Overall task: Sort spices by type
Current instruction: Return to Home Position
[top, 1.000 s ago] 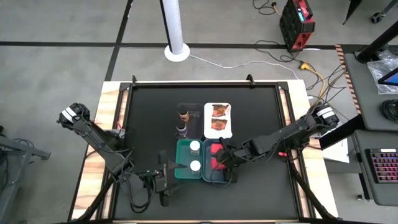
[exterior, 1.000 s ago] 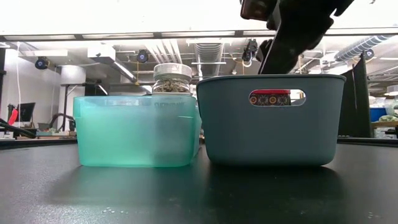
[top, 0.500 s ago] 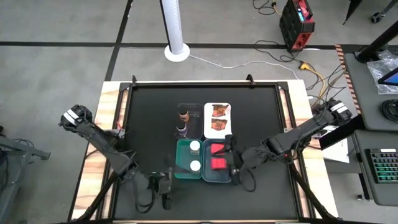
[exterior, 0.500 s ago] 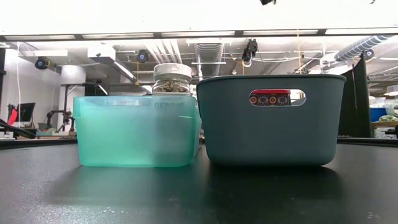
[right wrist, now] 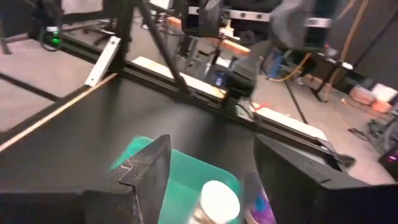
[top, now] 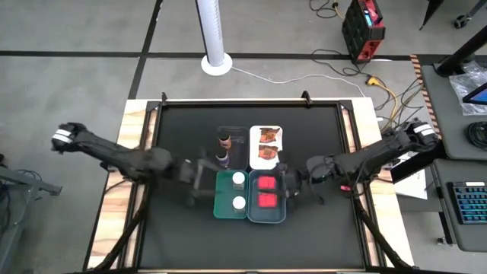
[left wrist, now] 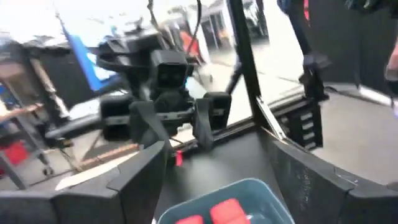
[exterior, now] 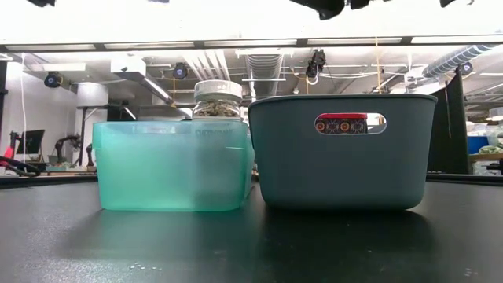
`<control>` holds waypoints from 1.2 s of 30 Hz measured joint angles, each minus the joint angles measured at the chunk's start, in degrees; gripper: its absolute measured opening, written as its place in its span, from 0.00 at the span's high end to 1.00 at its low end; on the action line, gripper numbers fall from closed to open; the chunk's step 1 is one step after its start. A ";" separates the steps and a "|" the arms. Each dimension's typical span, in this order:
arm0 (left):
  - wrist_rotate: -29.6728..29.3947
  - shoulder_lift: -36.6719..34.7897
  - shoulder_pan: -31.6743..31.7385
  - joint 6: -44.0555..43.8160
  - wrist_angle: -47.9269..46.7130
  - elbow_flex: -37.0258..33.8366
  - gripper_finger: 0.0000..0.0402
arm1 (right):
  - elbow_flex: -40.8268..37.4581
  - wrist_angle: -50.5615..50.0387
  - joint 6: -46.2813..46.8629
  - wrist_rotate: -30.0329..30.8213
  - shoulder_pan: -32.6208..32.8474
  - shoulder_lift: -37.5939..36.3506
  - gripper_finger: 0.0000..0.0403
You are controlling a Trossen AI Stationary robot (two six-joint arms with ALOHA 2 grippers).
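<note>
my left end effector [top: 207, 179] hovers released just beside the teal tray [top: 228, 216] with two white-capped jars [top: 239, 180] ahead of it, and my right end effector [top: 288, 183], also released, faces the grey-blue tray [top: 266, 220] holding two red boxes [top: 266, 183]. farther off, two orange-red packets [top: 267, 135] lie in the white tray [top: 252, 148], two dark bottles [top: 224, 141] in the clear tray [top: 237, 149].

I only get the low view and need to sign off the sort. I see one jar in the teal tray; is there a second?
Observer: Yes, two white-capped jars stand in the teal tray.
Operator: What's behind it?
Observer: A clear tray holding both dark bottles.
Operator: And the grippers?
Observer: Left gripper beside the teal tray, right gripper beside the grey-blue tray, both open, empty.
</note>
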 joint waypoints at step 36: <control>-18.12 -62.41 3.06 0.16 -23.87 -30.04 0.33 | -35.13 0.34 -8.60 1.57 -5.78 -56.73 0.86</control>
